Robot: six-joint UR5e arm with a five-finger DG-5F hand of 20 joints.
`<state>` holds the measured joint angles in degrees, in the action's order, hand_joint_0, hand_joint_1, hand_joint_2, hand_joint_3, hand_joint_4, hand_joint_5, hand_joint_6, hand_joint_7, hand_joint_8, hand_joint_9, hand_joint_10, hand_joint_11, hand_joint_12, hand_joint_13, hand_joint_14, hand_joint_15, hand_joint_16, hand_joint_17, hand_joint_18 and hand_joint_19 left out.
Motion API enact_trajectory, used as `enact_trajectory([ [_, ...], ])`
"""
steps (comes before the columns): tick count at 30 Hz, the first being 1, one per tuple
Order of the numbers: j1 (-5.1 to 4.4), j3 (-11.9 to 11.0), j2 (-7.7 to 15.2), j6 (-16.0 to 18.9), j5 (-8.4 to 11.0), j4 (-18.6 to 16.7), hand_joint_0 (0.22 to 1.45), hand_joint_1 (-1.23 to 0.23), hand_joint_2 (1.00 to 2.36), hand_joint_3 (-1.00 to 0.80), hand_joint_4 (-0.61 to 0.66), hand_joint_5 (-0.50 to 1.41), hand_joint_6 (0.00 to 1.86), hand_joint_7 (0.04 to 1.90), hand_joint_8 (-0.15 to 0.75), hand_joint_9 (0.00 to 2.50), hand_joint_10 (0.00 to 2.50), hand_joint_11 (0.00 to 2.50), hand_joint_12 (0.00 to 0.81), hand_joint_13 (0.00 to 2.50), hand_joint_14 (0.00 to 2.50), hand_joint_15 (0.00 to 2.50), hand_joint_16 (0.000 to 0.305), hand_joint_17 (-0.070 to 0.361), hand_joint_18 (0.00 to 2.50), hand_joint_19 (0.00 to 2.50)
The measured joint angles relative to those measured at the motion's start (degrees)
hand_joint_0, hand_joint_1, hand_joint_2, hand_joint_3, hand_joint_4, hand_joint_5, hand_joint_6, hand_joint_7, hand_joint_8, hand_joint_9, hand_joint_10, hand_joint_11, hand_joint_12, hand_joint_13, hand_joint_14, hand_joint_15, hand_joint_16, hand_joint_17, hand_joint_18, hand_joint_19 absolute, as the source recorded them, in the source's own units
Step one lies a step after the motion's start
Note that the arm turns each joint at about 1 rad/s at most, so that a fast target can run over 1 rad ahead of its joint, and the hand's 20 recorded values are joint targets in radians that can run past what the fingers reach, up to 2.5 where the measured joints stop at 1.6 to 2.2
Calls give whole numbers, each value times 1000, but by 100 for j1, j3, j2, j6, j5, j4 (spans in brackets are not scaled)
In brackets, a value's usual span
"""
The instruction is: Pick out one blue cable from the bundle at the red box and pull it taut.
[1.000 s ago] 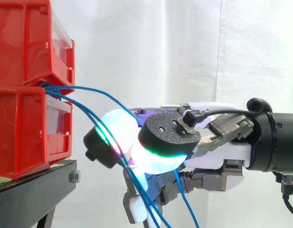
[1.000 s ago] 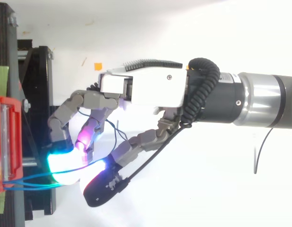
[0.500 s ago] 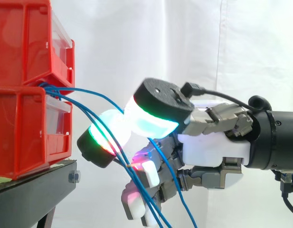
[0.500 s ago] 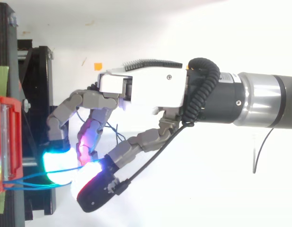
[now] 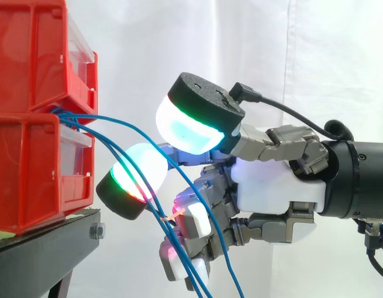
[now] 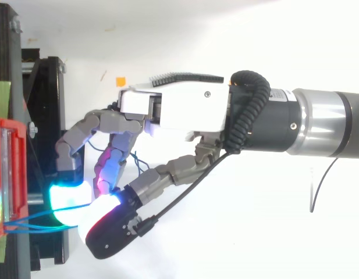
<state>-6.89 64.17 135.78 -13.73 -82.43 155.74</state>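
The hand (image 5: 272,186) reaches in level from the right with its palm side-on, and it stands narrowly open. The thumb pad (image 5: 191,127), glowing white and cyan, sits above and just behind the front finger pad (image 5: 138,171), which glows white with green and red at its edge. A slim gap shows between the two, and nothing looks clamped there. The lower fingers (image 5: 191,226) curl in under the palm and glow pink. The blue cables (image 5: 70,118) come out in a bunch from the slit between the two stacked red boxes. The top cable (image 5: 117,120) arches over and passes down through the gap between thumb and finger pad. The others slope across the front pad and past the curled fingers, hanging slack to the lower edge of the side view. The lower red box (image 5: 30,174) rests on a black stand (image 5: 42,254), with the upper red box (image 5: 30,56) on top of it. A white curtain (image 5: 241,43) hangs behind.
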Motion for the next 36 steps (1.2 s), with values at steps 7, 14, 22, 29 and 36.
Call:
enact_trajectory([
  [7,-1,-1,0,-5,13,0,622,-456,1000,-500,66,-121,850,917,297,1271,24,634,430,1025,24,613,58,130,868,771],
  [14,-3,-12,1,-7,14,-2,633,-538,1010,-376,70,-122,857,968,310,1258,22,646,438,1015,24,619,59,134,849,774],
  [22,-2,-16,1,-7,17,0,617,-614,1017,-257,68,-121,885,984,321,1257,24,655,443,1009,23,614,60,135,846,778],
  [29,-1,-17,1,-7,17,0,614,-684,1016,-197,79,-120,893,1008,333,1261,24,661,454,1014,22,609,63,143,867,759],
  [36,-4,-17,1,-7,17,0,636,-781,1020,-125,62,-128,911,1007,331,1218,22,672,451,1000,24,605,64,144,865,751],
])
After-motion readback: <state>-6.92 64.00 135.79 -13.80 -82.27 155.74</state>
